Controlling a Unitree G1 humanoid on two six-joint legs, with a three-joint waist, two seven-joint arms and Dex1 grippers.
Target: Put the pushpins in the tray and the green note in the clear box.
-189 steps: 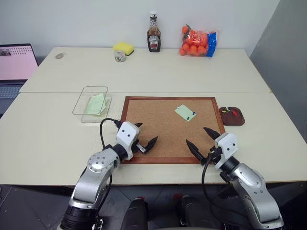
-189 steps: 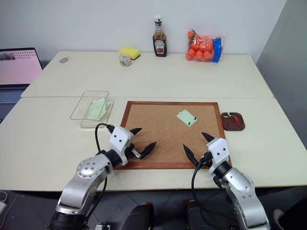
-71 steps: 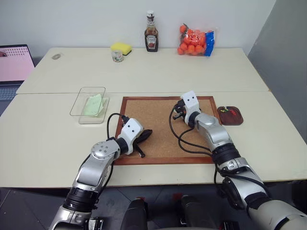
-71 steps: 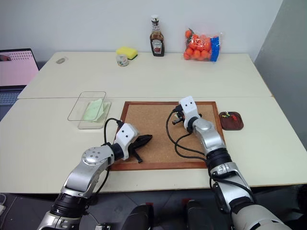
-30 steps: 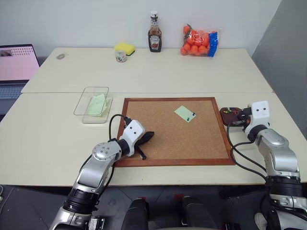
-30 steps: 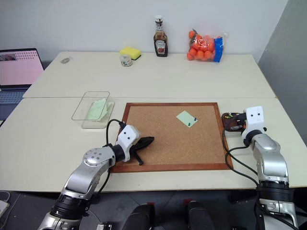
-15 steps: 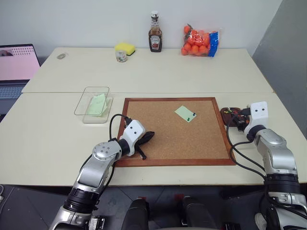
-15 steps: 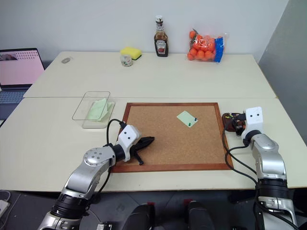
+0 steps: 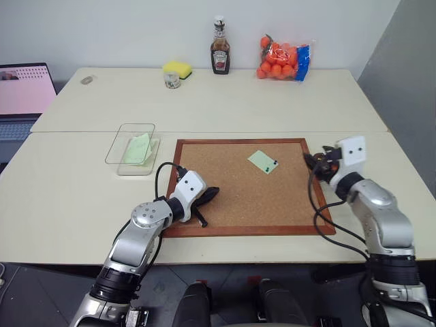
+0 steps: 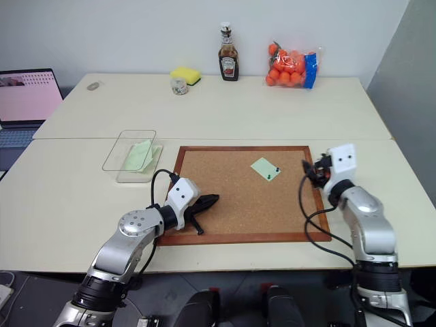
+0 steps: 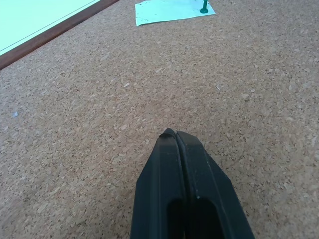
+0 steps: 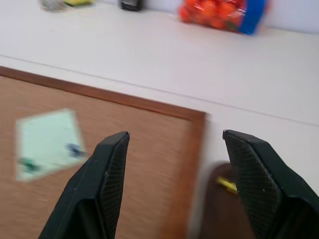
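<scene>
A pale green note [image 9: 262, 161] lies on the corkboard [image 9: 231, 197], held by a dark pin [image 9: 274, 163] and a green pin [image 11: 204, 7]. My right gripper [image 9: 315, 161] hovers open and empty over the board's right edge, pointing towards the note. In the right wrist view, the brown tray [image 12: 222, 204] sits just past the frame with a yellow pushpin [image 12: 227, 185] in it. My left gripper [image 9: 212, 192] rests shut and empty on the board's near left part. The clear box [image 9: 126, 129] stands left of the board with another green slip [image 9: 137, 148] inside.
At the table's far side stand a ketchup bottle [image 9: 219, 48], a bag of oranges [image 9: 281, 60], a yellow sponge [image 9: 176, 67] and a small jar [image 9: 171, 80]. A laptop [image 9: 24, 88] sits at the far left. The board's wooden frame [image 9: 248, 230] is slightly raised.
My right gripper has moved left from over the tray to the board's right edge, and now stands open. The left arm has not moved.
</scene>
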